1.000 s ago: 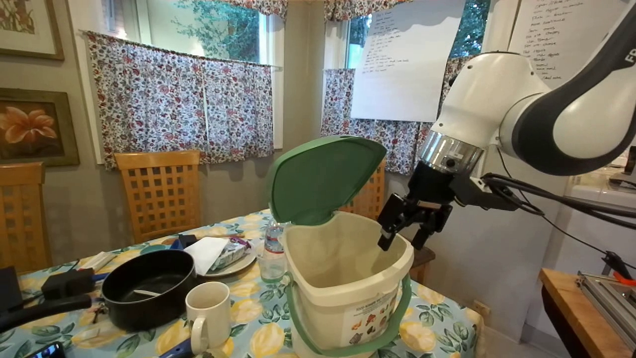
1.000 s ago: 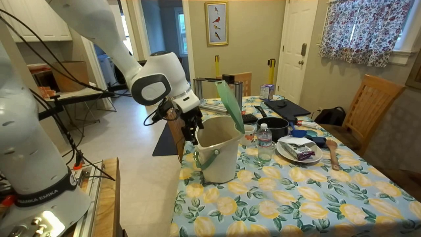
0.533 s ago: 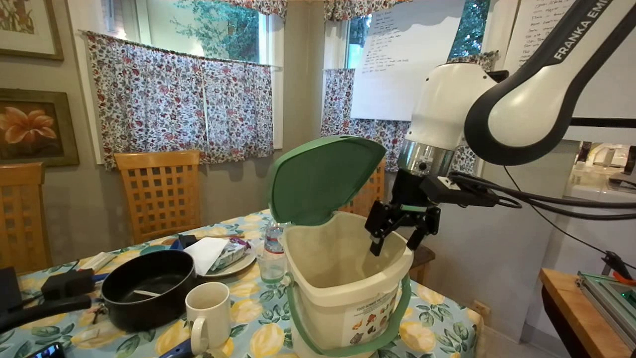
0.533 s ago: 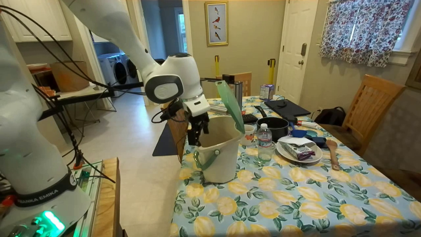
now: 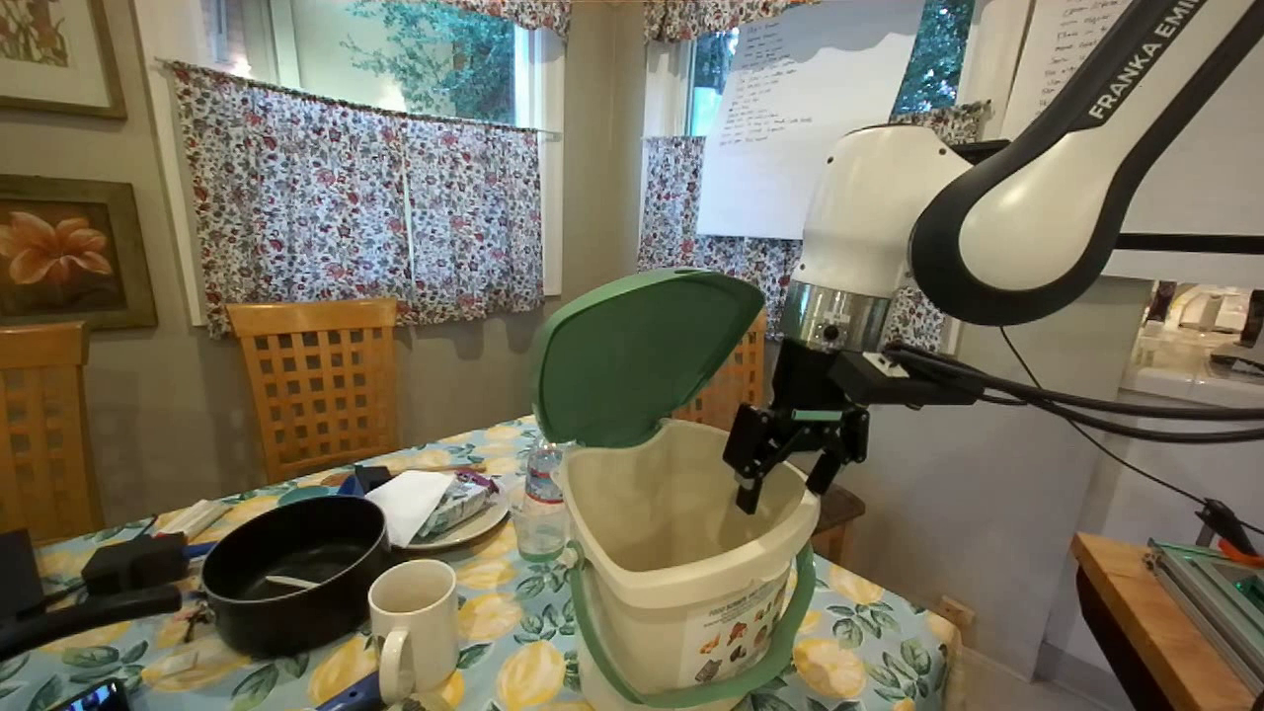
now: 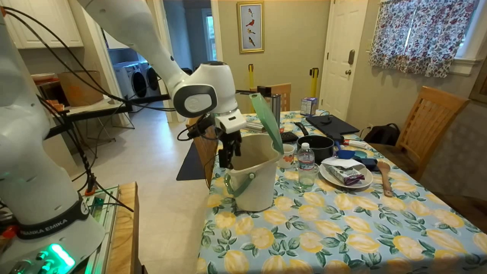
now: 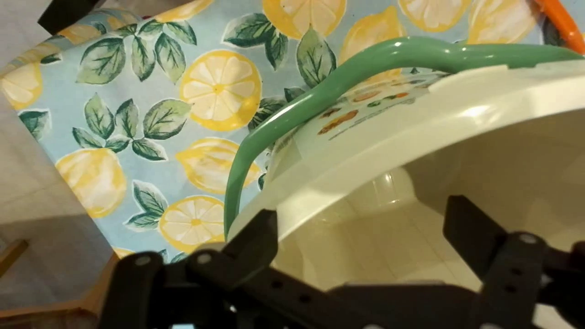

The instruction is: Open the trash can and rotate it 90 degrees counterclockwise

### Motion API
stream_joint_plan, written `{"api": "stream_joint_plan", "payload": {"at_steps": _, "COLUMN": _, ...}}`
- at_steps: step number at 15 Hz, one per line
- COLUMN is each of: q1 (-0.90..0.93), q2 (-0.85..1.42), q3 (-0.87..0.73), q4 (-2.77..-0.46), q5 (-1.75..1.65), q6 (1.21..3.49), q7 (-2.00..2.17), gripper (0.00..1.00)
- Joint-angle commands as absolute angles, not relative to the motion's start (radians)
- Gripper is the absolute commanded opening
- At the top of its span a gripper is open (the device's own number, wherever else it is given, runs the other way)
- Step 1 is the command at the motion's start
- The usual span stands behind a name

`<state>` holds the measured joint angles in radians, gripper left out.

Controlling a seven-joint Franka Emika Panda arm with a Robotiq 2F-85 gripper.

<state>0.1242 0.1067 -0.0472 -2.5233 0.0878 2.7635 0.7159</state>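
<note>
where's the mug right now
In an exterior view, the mug stands left of centre near the bottom, between the black pan on its left and the trash can on its right.

"franka emika" @ arm base band (image 6: 56,223) | "franka emi…" @ arm link (image 5: 1106,128) | bin label (image 5: 733,632) "food…", rest illeg.

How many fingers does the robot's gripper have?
2. In the wrist view, one finger overlaps the inside of the trash can, the other finger overlaps its rim. I see no others.

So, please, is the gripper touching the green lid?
Apart: in an exterior view, the inside of the trash can shows between the gripper and the lid.
</note>
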Motion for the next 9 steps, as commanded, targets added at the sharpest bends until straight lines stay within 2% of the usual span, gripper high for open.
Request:
{"api": "stream_joint_plan", "payload": {"at_steps": 1, "q1": 0.126, "q2": 0.074, "q3": -0.038, "q4": -2.536, "q5": 0.006, "q6": 2.687, "q7": 0.775, "gripper": 1.0}}
{"api": "stream_joint_plan", "payload": {"at_steps": 4, "q1": 0.127, "q2": 0.054, "q3": -0.026, "q4": -2.542, "q5": -0.043, "q6": 2.623, "q7": 0.819, "gripper": 1.0}}
{"api": "stream_joint_plan", "payload": {"at_steps": 8, "q1": 0.121, "q2": 0.067, "q3": -0.012, "q4": -2.537, "q5": -0.075, "q6": 2.652, "q7": 0.813, "gripper": 1.0}}
{"api": "stream_joint_plan", "payload": {"at_steps": 9, "q1": 0.119, "q2": 0.078, "q3": -0.015, "q4": -2.534, "q5": -0.092, "q6": 2.668, "q7": 0.81, "gripper": 0.91}}
